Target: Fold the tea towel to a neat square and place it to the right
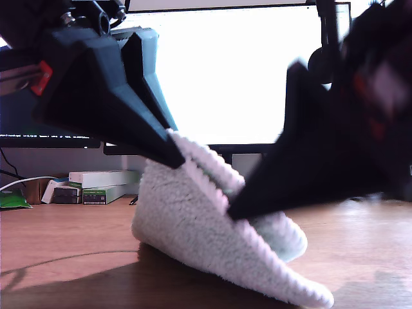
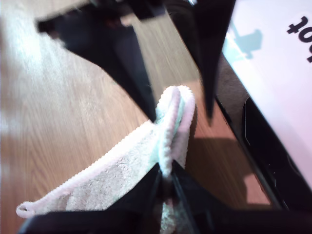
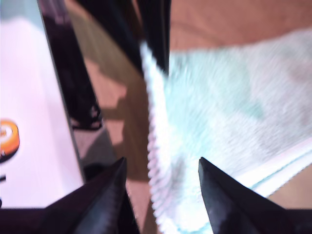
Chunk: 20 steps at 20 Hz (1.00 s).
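Towel (image 1: 212, 251) pinched by my first gripper (image 2: 165, 178).

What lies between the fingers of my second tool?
The ribbed hem of the tea towel runs between the spread fingers of my second tool; the second wrist view shows it.

Exterior view: low, near desk level, facing monitor (image 1: 225, 71) across wooden desk (image 1: 64, 238), very close to both arms. First wrist view: rides my first gripper (image 2: 165, 187), looks down along fingers, close to tea towel (image 2: 122, 180). Second wrist view: rides my second gripper (image 3: 161, 190), same closeness. All three share towel, desk, monitor edge.
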Available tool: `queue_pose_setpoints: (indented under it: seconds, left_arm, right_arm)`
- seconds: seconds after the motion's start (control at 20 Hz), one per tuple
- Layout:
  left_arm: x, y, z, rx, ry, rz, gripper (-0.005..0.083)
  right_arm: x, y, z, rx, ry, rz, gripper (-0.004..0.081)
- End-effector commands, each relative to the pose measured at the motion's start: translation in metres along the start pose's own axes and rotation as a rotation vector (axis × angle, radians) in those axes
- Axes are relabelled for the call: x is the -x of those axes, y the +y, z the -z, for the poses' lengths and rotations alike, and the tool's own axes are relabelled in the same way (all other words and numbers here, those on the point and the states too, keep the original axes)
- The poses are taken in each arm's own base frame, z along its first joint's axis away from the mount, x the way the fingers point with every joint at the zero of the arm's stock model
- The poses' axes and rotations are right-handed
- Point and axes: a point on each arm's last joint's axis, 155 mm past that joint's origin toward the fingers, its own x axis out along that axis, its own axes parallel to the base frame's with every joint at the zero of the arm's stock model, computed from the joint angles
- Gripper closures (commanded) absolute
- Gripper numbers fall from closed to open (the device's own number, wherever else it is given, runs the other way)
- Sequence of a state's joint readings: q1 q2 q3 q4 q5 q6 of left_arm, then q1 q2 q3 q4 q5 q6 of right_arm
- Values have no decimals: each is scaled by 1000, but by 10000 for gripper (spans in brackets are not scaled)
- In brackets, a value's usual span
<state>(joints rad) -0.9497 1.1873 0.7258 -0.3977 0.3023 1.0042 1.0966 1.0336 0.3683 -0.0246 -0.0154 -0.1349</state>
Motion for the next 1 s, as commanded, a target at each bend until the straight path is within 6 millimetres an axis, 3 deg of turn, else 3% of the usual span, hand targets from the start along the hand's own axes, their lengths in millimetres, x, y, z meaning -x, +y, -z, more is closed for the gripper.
queue_pose_setpoints:
  seconds: [0.0, 0.15, 0.2, 0.3, 0.4, 0.45, 0.65, 0.95]
  left_arm:
    - [-1, -2, -2, 7, -7, 9, 798]
    - [-1, -2, -2, 7, -7, 9, 797]
    - [-1, -3, -2, 8, -6, 11, 797]
    - [-1, -4, -2, 32, -9, 15, 797]
    - [-1, -6, -2, 57, -11, 26, 797]
    - [-1, -9, -2, 63, -10, 37, 797]
    - [0, -20, -2, 108, -14, 86, 797]
    - [2, -39, 0, 204, 0, 165, 797]
  right_arm:
    - [-5, 4, 1, 5, 7, -9, 344]
    - [-14, 2, 16, 12, 64, 3, 354]
    - [-16, 2, 19, 12, 75, 4, 395]
    - [-19, 1, 24, 23, 93, 6, 535]
    - [-19, 0, 24, 58, 96, 10, 741]
    - [-19, -2, 24, 68, 95, 18, 778]
    - [-17, -4, 14, 71, 102, 24, 782]
    - [-5, 13, 23, 64, 232, -83, 782]
